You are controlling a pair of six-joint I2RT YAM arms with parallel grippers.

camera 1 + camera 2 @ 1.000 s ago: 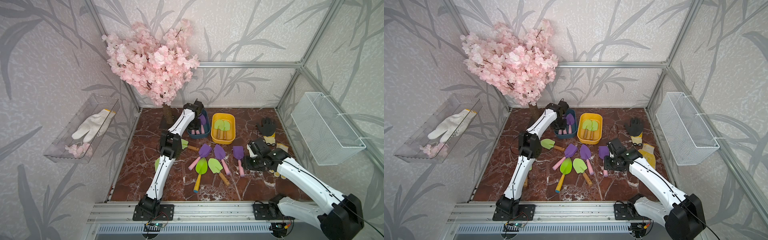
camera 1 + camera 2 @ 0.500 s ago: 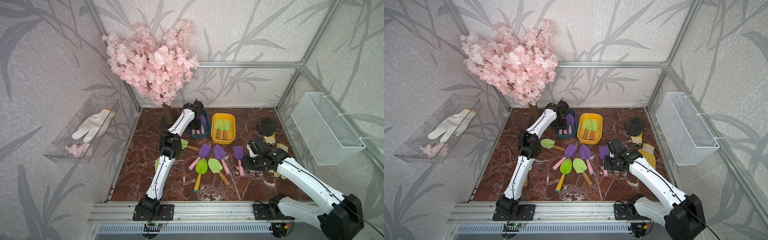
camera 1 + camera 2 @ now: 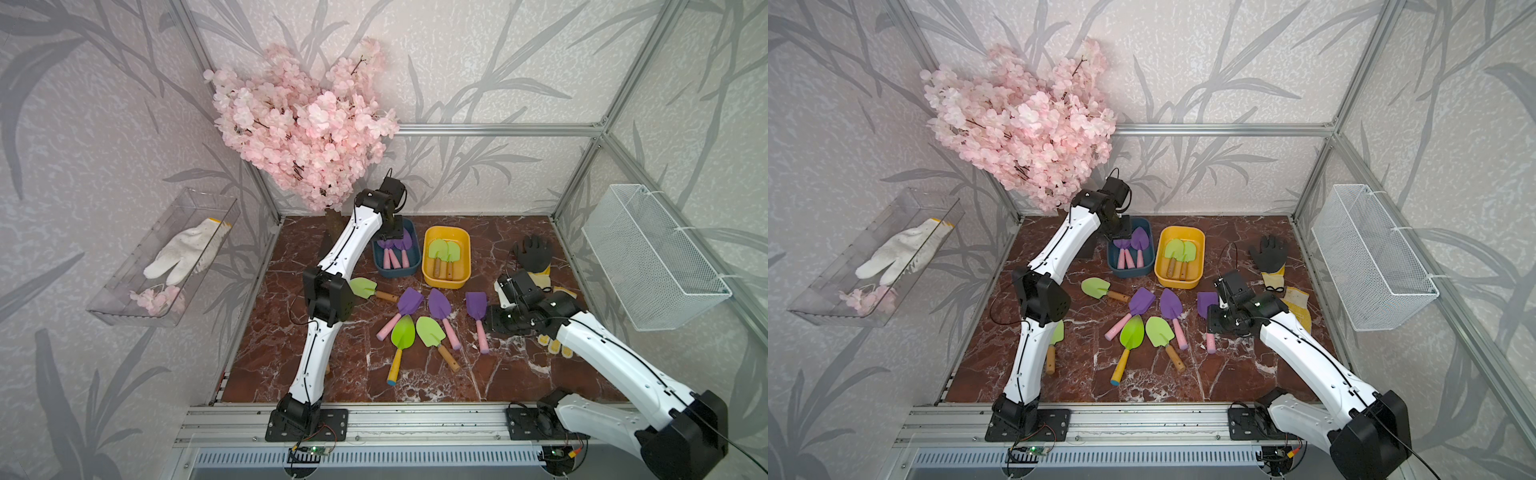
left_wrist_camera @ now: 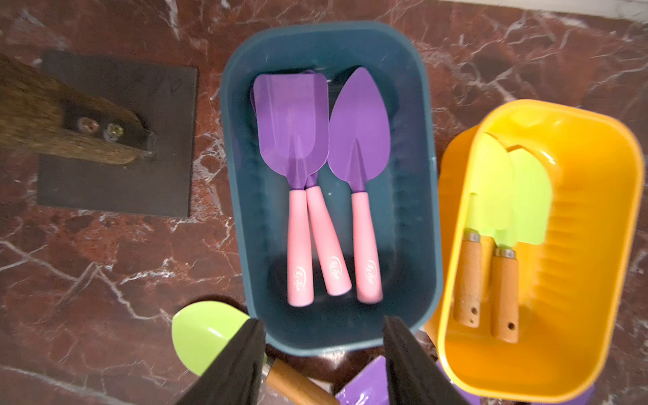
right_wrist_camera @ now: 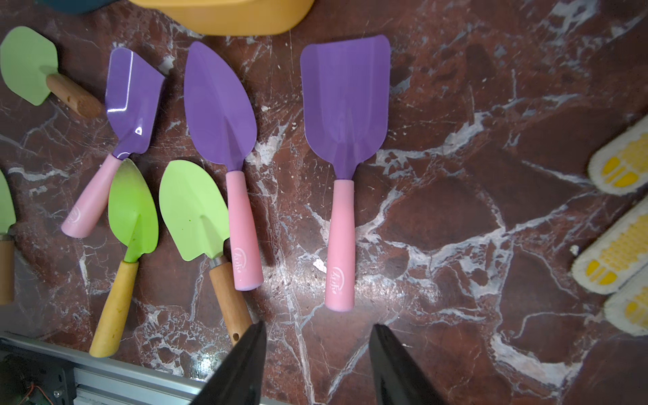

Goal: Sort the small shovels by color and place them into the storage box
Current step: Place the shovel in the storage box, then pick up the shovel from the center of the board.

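Observation:
My left gripper [image 4: 322, 321] hangs open and empty over the near end of the blue storage box [image 4: 238, 175], also seen in a top view [image 3: 392, 232]. Three purple shovels [image 4: 294, 140] with pink handles lie in that box. The yellow box [image 4: 596, 245] beside it holds two green shovels [image 4: 526, 196]. My right gripper [image 5: 317, 326] is open well above the floor, short of the pink handle of a square purple shovel [image 5: 345, 105]. Loose on the floor lie two more purple shovels [image 5: 219, 105] and several green ones [image 5: 191, 210].
A black glove [image 3: 534, 251] and yellow-dotted gloves [image 5: 620, 168] lie to the right of my right gripper. The blossom tree [image 3: 303, 124] stands on a dark base plate [image 4: 115, 140] left of the blue box. A wire basket [image 3: 652, 257] hangs on the right wall and a clear tray [image 3: 166, 257] on the left.
The left gripper's jaws have opened above the blue box. The right arm has risen slightly.

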